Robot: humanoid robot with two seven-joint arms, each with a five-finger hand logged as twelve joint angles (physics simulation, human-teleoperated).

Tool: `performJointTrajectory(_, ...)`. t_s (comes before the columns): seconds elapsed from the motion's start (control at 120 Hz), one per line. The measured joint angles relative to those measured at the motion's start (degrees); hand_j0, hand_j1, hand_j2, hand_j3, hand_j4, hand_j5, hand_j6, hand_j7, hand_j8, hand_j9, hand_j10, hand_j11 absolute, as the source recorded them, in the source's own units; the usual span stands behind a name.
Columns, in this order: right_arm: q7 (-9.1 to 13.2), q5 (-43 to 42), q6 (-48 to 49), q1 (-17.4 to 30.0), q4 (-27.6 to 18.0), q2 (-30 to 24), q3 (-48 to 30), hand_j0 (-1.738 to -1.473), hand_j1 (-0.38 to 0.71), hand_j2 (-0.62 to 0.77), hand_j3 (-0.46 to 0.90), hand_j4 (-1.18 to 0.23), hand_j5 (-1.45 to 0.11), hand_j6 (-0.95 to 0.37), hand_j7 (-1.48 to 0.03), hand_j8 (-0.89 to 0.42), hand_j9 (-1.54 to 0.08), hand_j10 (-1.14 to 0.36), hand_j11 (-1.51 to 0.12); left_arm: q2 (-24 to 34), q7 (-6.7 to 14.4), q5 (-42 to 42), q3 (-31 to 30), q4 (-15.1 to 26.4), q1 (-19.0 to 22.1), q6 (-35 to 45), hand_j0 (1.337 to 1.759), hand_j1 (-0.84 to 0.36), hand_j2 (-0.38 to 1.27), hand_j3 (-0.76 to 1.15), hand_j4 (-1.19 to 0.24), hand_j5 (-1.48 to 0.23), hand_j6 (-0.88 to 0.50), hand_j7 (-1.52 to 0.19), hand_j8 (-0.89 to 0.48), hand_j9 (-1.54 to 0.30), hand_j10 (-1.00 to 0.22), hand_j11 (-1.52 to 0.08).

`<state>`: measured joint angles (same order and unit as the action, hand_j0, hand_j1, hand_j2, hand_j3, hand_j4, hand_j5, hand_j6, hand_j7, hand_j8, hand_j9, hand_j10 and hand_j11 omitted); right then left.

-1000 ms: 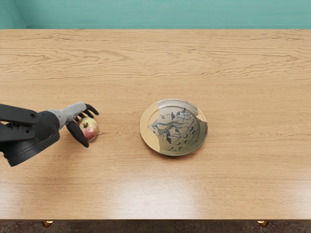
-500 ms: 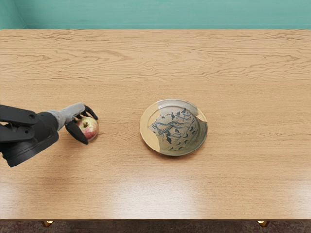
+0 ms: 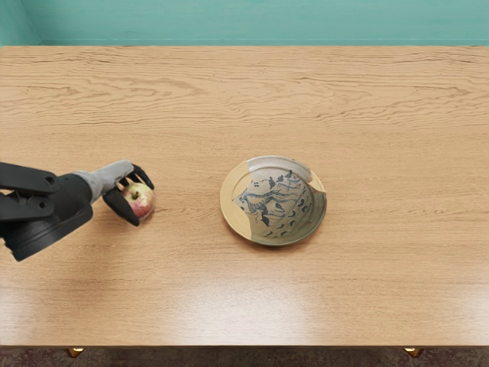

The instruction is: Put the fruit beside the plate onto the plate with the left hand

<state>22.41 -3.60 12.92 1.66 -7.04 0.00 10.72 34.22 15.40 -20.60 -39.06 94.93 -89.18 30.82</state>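
Light wooden table (image 3: 244, 99) with wavy grain; teal wall (image 3: 260, 19) behind it.

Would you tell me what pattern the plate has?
Cream plate with dark blue painted markings; head view.

We see a light wooden tabletop (image 3: 244, 99) carrying a blue-patterned plate (image 3: 273, 200) near its middle and, well apart to the left, a small apple (image 3: 142, 201).
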Motion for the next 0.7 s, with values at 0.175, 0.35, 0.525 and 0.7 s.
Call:
performJointTrajectory(0.175,0.00,0.00,0.00,-0.01,0.01,0.00,0.00,-1.658,-0.35,0.00,0.00,0.00,0.00,0.00,0.00,0.00,0.00,0.00,0.00,-0.37,0.00,0.85,0.23,0.00,-1.09,-0.05,1.657,-0.18,0.16,0.00,-0.49,-0.66,-0.38,-0.65,-0.39,-0.65,-0.49,-0.65)
performJointTrajectory(0.35,0.00,0.00,0.00,0.00,0.00,0.00,0.00,-1.658,-0.35,0.00,0.00,0.00,0.00,0.00,0.00,0.00,0.00,0.00,0.00,-1.74,-0.01,1.93,0.30,0.00,-2.81,-0.15,1.657,-0.20,0.19,0.00,-0.49,-0.65,-0.37,-0.65,-0.38,-0.65,-0.49,-0.65)
performJointTrajectory(0.525,0.00,0.00,0.00,0.00,-0.01,0.00,0.00,-1.658,-0.35,0.00,0.00,0.00,0.00,0.00,0.00,0.00,0.00,0.00,0.00,-4.54,-0.02,3.65,0.37,0.01,-4.71,-0.17,1.657,-0.19,0.20,0.00,-0.48,-0.65,-0.39,-0.65,-0.39,-0.65,-0.49,-0.65)
performJointTrajectory(0.7,0.00,0.00,0.00,-0.01,0.00,0.00,0.00,-1.658,-0.35,0.00,0.00,0.00,0.00,0.00,0.00,0.00,0.00,0.00,0.00,-6.39,-0.02,5.19,0.39,0.00,-6.32,-0.15,1.658,-0.19,0.20,0.00,-0.49,-0.65,-0.40,-0.65,-0.39,-0.64,-0.49,-0.64)
